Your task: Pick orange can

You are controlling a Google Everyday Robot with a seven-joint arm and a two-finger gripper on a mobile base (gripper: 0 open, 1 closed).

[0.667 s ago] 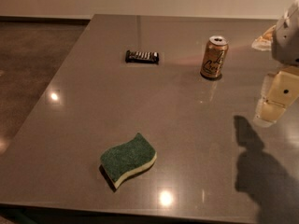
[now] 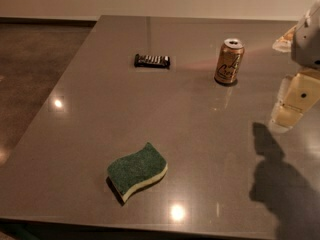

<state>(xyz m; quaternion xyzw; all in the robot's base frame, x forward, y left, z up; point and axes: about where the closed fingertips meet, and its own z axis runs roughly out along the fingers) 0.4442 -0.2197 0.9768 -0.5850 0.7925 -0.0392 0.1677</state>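
The arm (image 2: 307,39) comes into view at the right edge, above the right side of the desk (image 2: 100,114). Only its last part is seen: a grey-white rounded body on top, and below it the cream-coloured tool (image 2: 295,101), which points downward and a little to the left. The tool hangs over the desk and touches nothing. It is spread wide open. Its dark shadow (image 2: 280,184) lies on the desk in front of it.

There is one can (image 2: 229,61). It stands upright on the far part of the desk, right of the middle, left of the tool and apart from it. There is one dark candy bar (image 2: 152,60), lying flat to the left of the can, well apart. There is one green and yellow sponge (image 2: 137,170), lying near the front edge, far from both.
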